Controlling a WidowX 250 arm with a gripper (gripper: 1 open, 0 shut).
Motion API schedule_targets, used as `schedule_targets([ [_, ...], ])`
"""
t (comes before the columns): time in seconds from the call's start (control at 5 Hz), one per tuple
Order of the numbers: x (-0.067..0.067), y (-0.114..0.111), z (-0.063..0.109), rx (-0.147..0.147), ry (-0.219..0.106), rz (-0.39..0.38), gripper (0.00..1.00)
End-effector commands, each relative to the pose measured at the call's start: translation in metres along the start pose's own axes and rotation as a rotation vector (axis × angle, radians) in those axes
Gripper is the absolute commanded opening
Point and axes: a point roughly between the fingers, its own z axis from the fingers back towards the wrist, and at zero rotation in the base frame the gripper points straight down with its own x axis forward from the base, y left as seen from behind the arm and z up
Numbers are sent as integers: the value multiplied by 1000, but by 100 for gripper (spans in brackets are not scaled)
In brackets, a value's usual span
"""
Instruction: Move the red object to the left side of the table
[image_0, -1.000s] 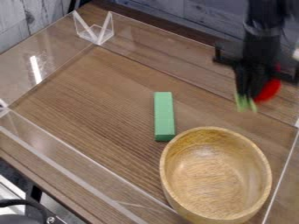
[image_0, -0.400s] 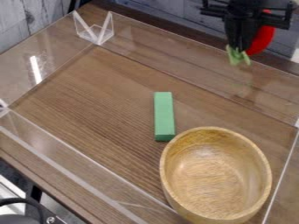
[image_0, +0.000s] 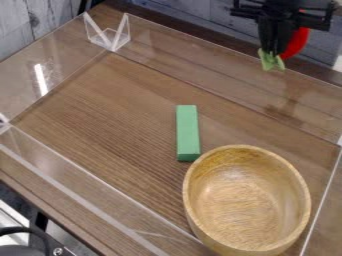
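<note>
- The red object (image_0: 299, 41), a small rounded toy fruit, was off the table (image_0: 107, 110), held up in the air near the top right of the view, above the far right part of the tabletop.
- Its green stem tip (image_0: 273, 62) pointed down and to the left, hanging below the fingers.
- The gripper (image_0: 283, 42) was closed on the red object; the black fingers (image_0: 271, 38) covered its left part, so only its right side and the stem showed. Jaws narrow, pinched on the fruit.
- The gripper pointed steeply downward; its dark body ran out of the top edge of the view.
- The table was dark wood grain, edged by low clear acrylic walls (image_0: 54, 55).
- A green rectangular block (image_0: 187, 133) lay flat near the middle of the table, long axis running away from the camera, well apart from the gripper.
- A wooden bowl (image_0: 247, 200) stood at the near right, upright, just beside the near end of the block; whether they touched could not be told.
- A clear acrylic corner bracket (image_0: 107, 33) stood at the far left corner.
</note>
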Motion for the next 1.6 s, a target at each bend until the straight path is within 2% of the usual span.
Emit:
schedule_targets([
  [0.0,8,-1,26,-20,-90,46,0],
  [0.4,7,17,50,-34,-148,118,0],
  [0.6,0,22,53,-36,-156,138,0],
  [0.8,-10,14,52,-43,-157,142,0],
  [1.2,-20,40,63,-7,-190,282,0],
  [1.4,-33,58,70,-18,-190,265,0],
])
